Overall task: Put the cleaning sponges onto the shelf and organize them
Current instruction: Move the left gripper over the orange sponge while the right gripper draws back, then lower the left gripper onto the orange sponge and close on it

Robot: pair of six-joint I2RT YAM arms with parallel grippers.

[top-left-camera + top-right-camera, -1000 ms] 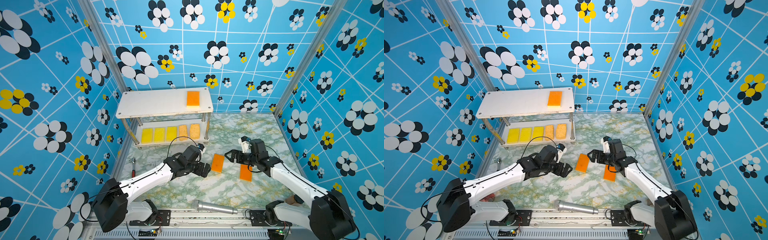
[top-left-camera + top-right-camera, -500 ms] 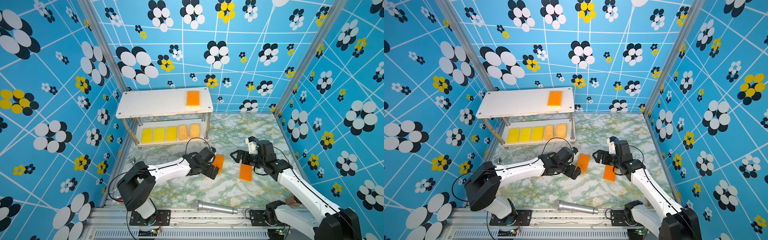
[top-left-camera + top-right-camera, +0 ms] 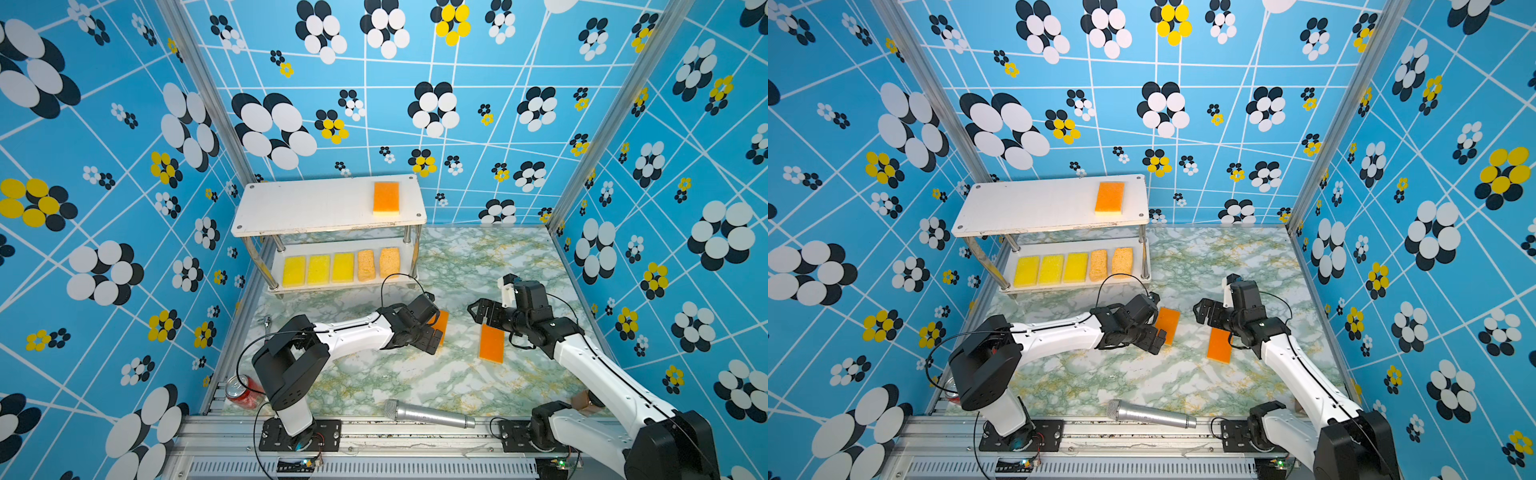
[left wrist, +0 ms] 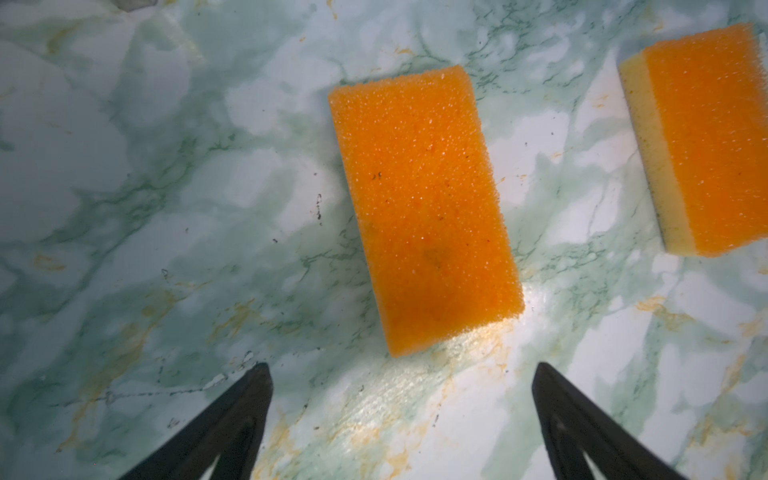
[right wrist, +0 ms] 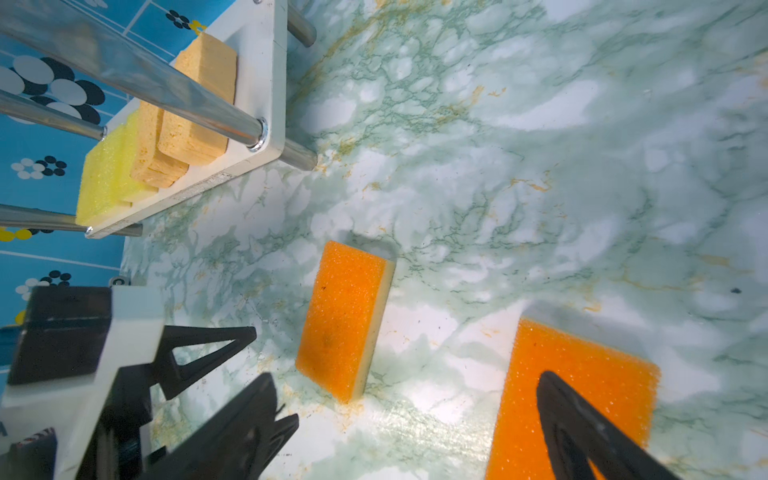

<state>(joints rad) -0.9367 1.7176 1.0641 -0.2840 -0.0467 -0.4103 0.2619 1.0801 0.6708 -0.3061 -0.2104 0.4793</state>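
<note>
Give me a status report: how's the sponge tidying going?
Left gripper open, facing middle orange sponge. Right gripper open by right orange sponge. Shelf holds six. Nothing blocking.

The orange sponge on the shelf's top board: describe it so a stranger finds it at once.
Find the white two-tier shelf at the back of the marble table. Its top board holds one orange sponge near the right end. It alone sits up there; the two other orange sponges lie on the table.

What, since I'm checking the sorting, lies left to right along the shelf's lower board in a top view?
First yellow sponge → second yellow sponge → third yellow sponge → first tan sponge → second tan sponge.
</note>
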